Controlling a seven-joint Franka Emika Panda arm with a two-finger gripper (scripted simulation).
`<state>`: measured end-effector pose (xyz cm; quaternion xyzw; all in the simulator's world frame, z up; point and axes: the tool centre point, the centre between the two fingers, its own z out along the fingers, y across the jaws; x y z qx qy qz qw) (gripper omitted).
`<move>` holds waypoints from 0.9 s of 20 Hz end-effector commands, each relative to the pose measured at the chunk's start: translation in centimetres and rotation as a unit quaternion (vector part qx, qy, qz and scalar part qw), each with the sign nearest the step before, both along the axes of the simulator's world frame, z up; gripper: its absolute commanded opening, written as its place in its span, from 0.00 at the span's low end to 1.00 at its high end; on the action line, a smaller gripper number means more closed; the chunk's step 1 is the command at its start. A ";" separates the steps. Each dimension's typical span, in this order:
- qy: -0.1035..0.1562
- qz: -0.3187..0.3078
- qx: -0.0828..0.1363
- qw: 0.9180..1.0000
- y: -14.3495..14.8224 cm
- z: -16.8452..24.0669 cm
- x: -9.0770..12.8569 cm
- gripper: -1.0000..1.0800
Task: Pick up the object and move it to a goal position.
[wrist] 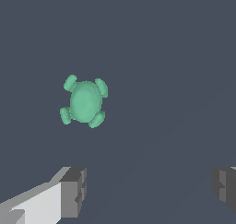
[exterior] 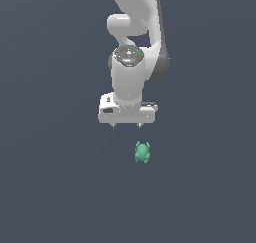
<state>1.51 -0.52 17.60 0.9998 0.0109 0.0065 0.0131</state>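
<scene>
The object is a small teal-green lumpy figure (exterior: 143,152) with four stubby nubs, lying on the flat dark grey floor. It also shows in the wrist view (wrist: 85,102). My white gripper (exterior: 127,125) hangs above the floor, just beyond the figure and slightly toward the exterior view's left. Its two short fingertips are spread wide apart with nothing between them. In the wrist view the gripper (wrist: 150,191) is open, and the figure lies ahead of the left grey finger pad (wrist: 73,191), about half in line with the gap between the fingers.
The dark grey floor (exterior: 55,187) stretches flat in all directions. The white arm (exterior: 134,27) rises behind the gripper. No goal marker shows.
</scene>
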 end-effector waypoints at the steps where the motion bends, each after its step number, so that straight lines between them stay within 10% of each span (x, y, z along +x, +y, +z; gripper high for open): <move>1: 0.001 -0.006 0.001 1.000 0.7 -0.7 0.5 0.96; 18: 0.006 -0.062 0.013 0.998 6.3 -7.3 4.3 0.96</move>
